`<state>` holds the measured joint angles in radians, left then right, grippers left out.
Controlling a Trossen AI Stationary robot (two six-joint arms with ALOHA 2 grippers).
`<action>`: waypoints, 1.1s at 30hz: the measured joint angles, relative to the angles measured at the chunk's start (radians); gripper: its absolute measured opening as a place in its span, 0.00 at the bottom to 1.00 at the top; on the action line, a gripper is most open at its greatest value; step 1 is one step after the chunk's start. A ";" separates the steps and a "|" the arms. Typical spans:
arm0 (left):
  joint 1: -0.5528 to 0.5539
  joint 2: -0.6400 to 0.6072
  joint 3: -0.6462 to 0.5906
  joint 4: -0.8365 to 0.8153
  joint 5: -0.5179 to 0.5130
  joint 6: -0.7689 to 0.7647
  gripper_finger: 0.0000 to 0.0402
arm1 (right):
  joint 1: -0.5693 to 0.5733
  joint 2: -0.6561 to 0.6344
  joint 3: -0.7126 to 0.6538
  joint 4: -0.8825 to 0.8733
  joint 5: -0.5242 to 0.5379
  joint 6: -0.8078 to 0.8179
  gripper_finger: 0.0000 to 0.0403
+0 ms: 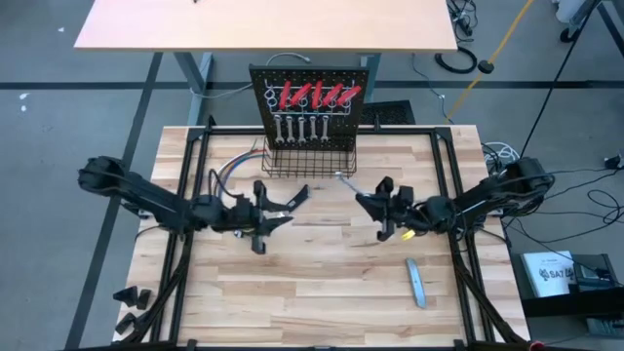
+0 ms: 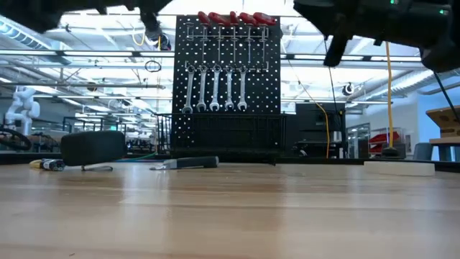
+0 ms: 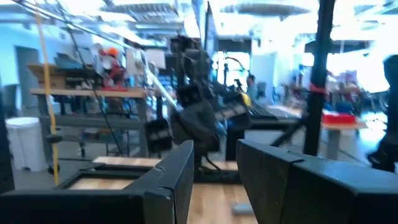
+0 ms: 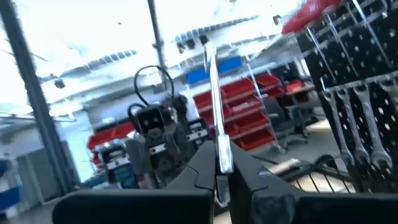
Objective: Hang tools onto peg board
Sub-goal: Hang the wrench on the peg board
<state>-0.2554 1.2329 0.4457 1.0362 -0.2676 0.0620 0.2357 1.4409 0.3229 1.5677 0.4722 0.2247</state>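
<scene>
The black peg board (image 1: 312,102) stands upright at the table's far middle. Several red-handled tools (image 1: 317,96) sit in its ring holders, several silver wrenches (image 2: 215,90) hang below them, and a wire basket (image 1: 307,161) stands at its base. My right gripper (image 1: 363,200) is raised in front of the basket's right end, shut on a silver wrench (image 4: 213,106). To the left of it my left gripper (image 1: 285,208) hangs open with nothing between its fingers (image 3: 180,180). A grey bar (image 1: 416,283) lies flat on the table at the near right. My right gripper pinches the wrench's shaft near one end (image 4: 221,158) between its two shut fingers. The wrench runs on along the fingers and sticks out past their tips, slanting up toward the peg board. It is lifted clear of the table.
A bundle of coloured wires (image 1: 229,171) lies left of the basket. A small yellow thing (image 1: 408,234) shows under my right arm. The low view shows a knife-like tool (image 2: 187,163) lying on the table before the board. Bare wood lies between the arms and the near edge.
</scene>
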 joint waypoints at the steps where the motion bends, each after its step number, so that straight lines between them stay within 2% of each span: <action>1: 0.009 0.037 0.004 0.041 0.000 0.000 0.32 | 0.003 0.015 0.023 -0.014 0.012 0.003 0.01; 7: 0.048 0.247 0.116 0.126 0.003 -0.003 0.32 | 0.019 0.147 0.213 -0.029 -0.036 -0.049 0.01; 12: 0.047 0.348 0.199 0.245 0.027 -0.003 0.32 | 0.050 0.220 0.302 -0.034 -0.038 -0.140 0.01; 18: 0.046 0.364 0.232 0.284 0.082 0.005 0.32 | 0.064 0.231 0.314 -0.034 -0.060 -0.138 0.01; 24: 0.048 0.364 0.262 0.287 0.076 0.022 0.32 | 0.064 0.231 0.314 -0.038 -0.059 -0.133 0.01; 33: 0.063 0.364 0.342 0.174 0.078 0.030 0.32 | 0.060 0.231 0.314 -0.043 -0.057 -0.132 0.01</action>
<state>-0.1928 1.5967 0.7880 1.2105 -0.1898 0.0919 0.2955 1.6722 0.6365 1.5249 0.4149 0.0925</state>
